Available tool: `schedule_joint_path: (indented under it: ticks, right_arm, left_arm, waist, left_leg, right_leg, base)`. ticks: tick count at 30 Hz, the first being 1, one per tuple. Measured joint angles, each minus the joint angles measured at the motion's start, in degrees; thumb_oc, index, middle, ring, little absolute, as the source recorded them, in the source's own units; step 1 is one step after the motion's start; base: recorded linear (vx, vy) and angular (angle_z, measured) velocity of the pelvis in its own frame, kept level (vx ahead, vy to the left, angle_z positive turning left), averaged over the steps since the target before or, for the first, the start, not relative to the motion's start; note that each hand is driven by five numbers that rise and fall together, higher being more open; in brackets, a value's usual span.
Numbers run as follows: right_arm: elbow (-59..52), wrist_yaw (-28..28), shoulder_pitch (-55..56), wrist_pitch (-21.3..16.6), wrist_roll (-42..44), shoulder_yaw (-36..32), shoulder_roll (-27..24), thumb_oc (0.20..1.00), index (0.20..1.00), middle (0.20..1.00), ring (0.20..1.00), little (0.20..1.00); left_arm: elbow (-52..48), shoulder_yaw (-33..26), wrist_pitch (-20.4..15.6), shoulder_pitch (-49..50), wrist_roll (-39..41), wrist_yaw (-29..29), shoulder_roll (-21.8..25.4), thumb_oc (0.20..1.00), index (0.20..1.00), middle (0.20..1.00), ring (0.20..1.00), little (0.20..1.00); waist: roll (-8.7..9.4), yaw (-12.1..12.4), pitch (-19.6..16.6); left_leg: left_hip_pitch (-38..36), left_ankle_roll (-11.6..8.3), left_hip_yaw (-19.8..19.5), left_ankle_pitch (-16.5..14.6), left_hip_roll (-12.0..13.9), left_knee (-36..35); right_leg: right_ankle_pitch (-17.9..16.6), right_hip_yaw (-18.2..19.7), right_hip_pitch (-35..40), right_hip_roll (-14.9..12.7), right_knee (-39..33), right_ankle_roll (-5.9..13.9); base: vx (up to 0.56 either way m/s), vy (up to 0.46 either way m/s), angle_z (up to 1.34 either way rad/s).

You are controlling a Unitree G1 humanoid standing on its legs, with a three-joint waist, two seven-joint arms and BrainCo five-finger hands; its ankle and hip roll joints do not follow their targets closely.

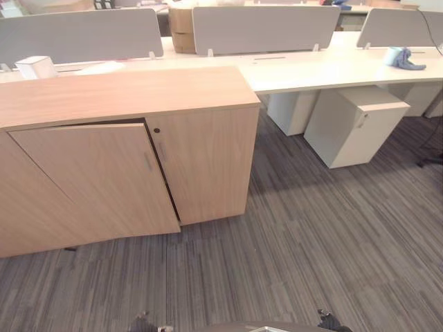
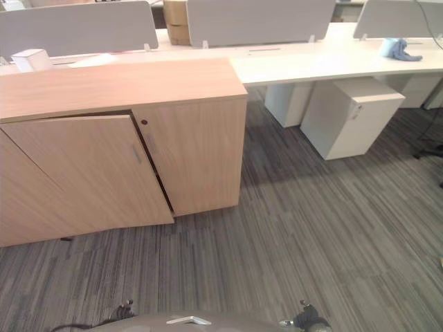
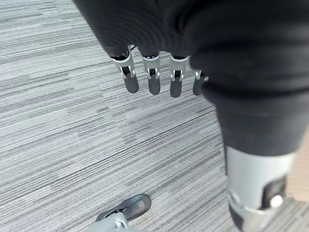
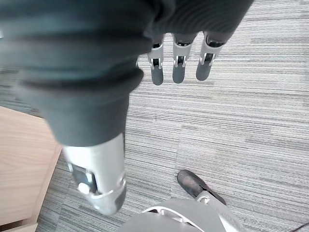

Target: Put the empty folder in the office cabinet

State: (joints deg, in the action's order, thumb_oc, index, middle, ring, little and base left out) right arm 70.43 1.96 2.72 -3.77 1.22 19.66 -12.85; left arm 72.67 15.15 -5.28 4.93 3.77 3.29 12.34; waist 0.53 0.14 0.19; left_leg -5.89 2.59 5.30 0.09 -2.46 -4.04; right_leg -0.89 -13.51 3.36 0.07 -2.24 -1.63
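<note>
The low wooden office cabinet (image 1: 124, 97) stands in front of me on the left. Its left door (image 1: 97, 180) hangs ajar, with a dark gap along its top and right edge. The right door (image 1: 204, 162) is closed. The inside is hidden. My left hand (image 3: 153, 82) hangs over the grey carpet with straight fingers and holds nothing. My right hand (image 4: 177, 70) hangs the same way over the carpet, open and empty, with a corner of the cabinet (image 4: 19, 164) beside it.
Behind the cabinet runs a long white desk (image 1: 311, 66) with grey partition screens (image 1: 263, 28). On it are a white box (image 1: 34, 67), a flat white item (image 1: 100, 68) and a blue cloth (image 1: 405, 59). A white drawer pedestal (image 1: 353, 124) stands at the right. Striped carpet (image 1: 311, 242) lies before me.
</note>
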Motion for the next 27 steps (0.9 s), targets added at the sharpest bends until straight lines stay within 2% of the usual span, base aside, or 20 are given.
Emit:
schedule_joint_path:
  ticks: [2, 9, 16, 23, 27]
  right_arm:
    - [0.0, 0.0, -0.4, 0.0, 0.0, 0.0, 0.0, 1.000, 1.000, 1.000, 1.000, 1.000]
    - [0.0, 0.1, -1.2, 0.0, 0.0, 0.0, 0.0, 1.000, 1.000, 1.000, 1.000, 1.000]
    - [0.0, 1.0, -0.9, 0.4, 0.0, 0.0, 0.0, 1.000, 1.000, 1.000, 1.000, 1.000]
    - [0.0, 1.2, -0.9, 0.4, 0.0, 0.0, 0.0, 1.000, 1.000, 1.000, 1.000, 1.000]
    - [0.0, 1.2, -1.0, 0.4, 0.0, 0.0, 0.0, 1.000, 1.000, 1.000, 1.000, 1.000]
  left_arm:
    - [0.5, 0.0, 0.0, 0.1, -0.7, 0.0, 0.0, 1.000, 1.000, 1.000, 1.000, 1.000]
    - [1.1, 0.0, 0.0, -0.4, -1.9, 0.0, 0.0, 1.000, 1.000, 1.000, 1.000, 1.000]
    - [3.3, 0.0, 0.2, -0.4, -4.3, 0.0, 0.1, 1.000, 1.000, 1.000, 1.000, 1.000]
    - [3.7, -4.0, 0.4, -0.1, -4.0, -0.2, -0.1, 1.000, 1.000, 1.000, 1.000, 1.000]
    - [3.5, -3.9, 0.4, -0.3, -3.9, -0.4, -0.1, 1.000, 1.000, 1.000, 1.000, 1.000]
  waist:
    - [-0.21, 0.8, 0.2]
    - [-0.68, 0.6, 0.7]
    - [-1.23, 0.4, 1.6]
    - [-0.87, 1.0, 1.4]
    - [-0.74, 1.6, 1.3]
  left_leg:
    - [-0.6, -0.01, -0.4, 0.0, 0.0, 0.1]
    - [-0.6, -0.80, -1.0, -0.7, 0.0, 0.1]
    - [-0.6, -0.52, -1.0, -0.9, 0.0, -0.6]
    - [-0.6, -0.63, -1.4, -0.9, 0.1, -0.6]
    - [-0.7, -0.47, -1.6, -0.5, 0.1, 0.0]
  right_leg:
    - [0.1, -0.1, 0.7, 0.0, -0.4, -0.11]
    - [0.4, 0.0, 1.1, 0.0, -0.4, -0.01]
    - [0.8, 0.2, 0.6, 0.0, 0.1, 0.22]
    - [0.8, -0.2, 0.8, 0.0, 0.2, -0.06]
    - [0.9, -0.6, 1.2, 0.0, 0.0, -0.16]
  base:
    - [0.01, 0.007, 0.06]
    - [0.00, 0.002, 0.01]
    - [0.00, 0.004, -0.01]
    - [0.01, -0.002, 0.02]
    - [0.01, -0.003, 0.03]
